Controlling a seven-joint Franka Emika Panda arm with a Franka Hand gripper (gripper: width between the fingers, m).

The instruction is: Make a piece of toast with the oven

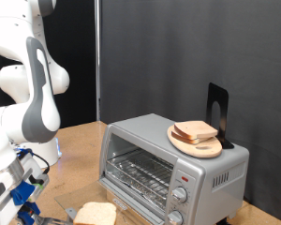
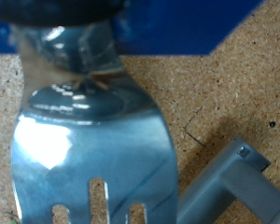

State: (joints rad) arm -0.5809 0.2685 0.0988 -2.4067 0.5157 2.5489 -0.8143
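A silver toaster oven (image 1: pixel 173 164) sits on the bench, its rack bare. The piece of toast (image 1: pixel 96 215) lies outside, so toasting has not begun. The gripper (image 1: pixel 23 192) hangs low beside it, jaws clamped on a metal spatula (image 2: pixel 89 149).

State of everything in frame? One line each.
Boxy silver-grey toaster oven: wire rack bare; the door is open.
Single pale bread slice: flat on the open glass door of the oven, not in it.
Stacked bread slices: on the round wooden plate atop the oven.
Shiny metal spatula: right beneath the wrist camera, blade over the table.
Gripper: low, beside the single slice; jaws closed on the spatula.
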